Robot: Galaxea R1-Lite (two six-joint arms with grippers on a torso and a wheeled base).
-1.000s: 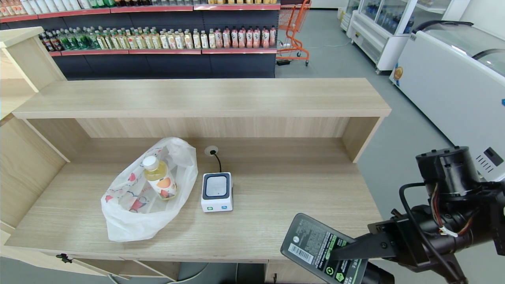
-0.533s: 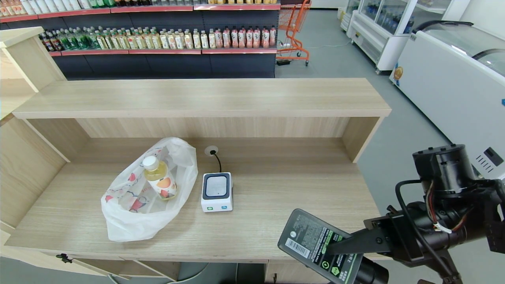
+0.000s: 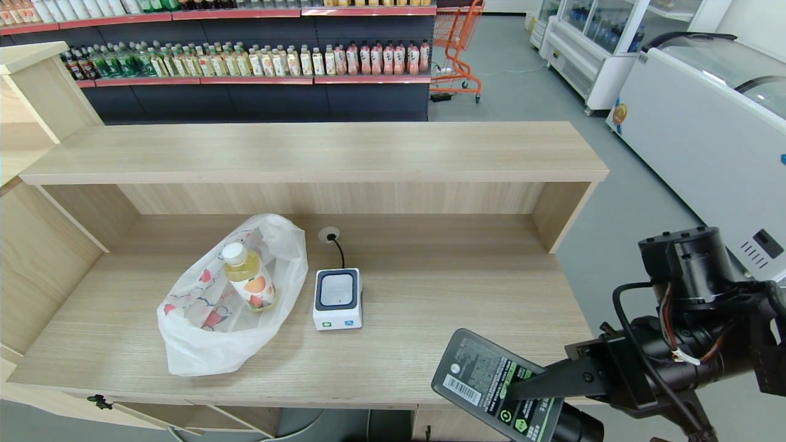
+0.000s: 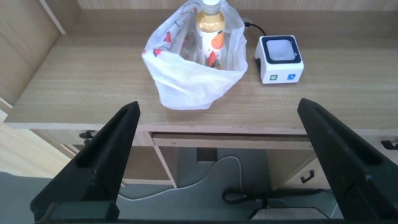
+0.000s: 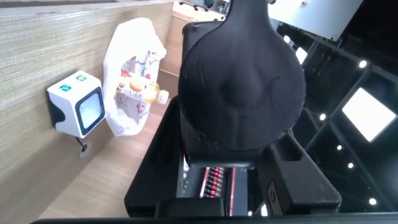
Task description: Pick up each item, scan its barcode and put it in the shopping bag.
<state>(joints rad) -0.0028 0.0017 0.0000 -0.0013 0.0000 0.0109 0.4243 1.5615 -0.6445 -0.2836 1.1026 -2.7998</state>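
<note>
My right gripper (image 3: 529,388) is shut on a dark flat pack (image 3: 488,380) with a white barcode label facing up. It hangs over the counter's front right edge, right of and nearer than the white scanner (image 3: 337,298). From the right wrist view the pack (image 5: 239,81) bulges between the fingers, with the scanner (image 5: 78,112) and bag (image 5: 127,68) beyond. The white shopping bag (image 3: 209,313) lies left of the scanner with a yellow drink bottle (image 3: 249,279) inside. My left gripper (image 4: 217,162) is open, higher than and in front of the counter, facing the bag (image 4: 186,68) and scanner (image 4: 281,58).
A wooden counter (image 3: 430,288) has a raised shelf (image 3: 319,150) along its back. The scanner's cable (image 3: 336,245) runs into a hole behind it. Bare counter lies right of the scanner. Shop shelves, an orange cart (image 3: 457,49) and freezers (image 3: 706,110) stand farther off.
My right gripper has shifted slightly left toward the counter with the dark pack in it. Bag, bottle and scanner have not moved.
</note>
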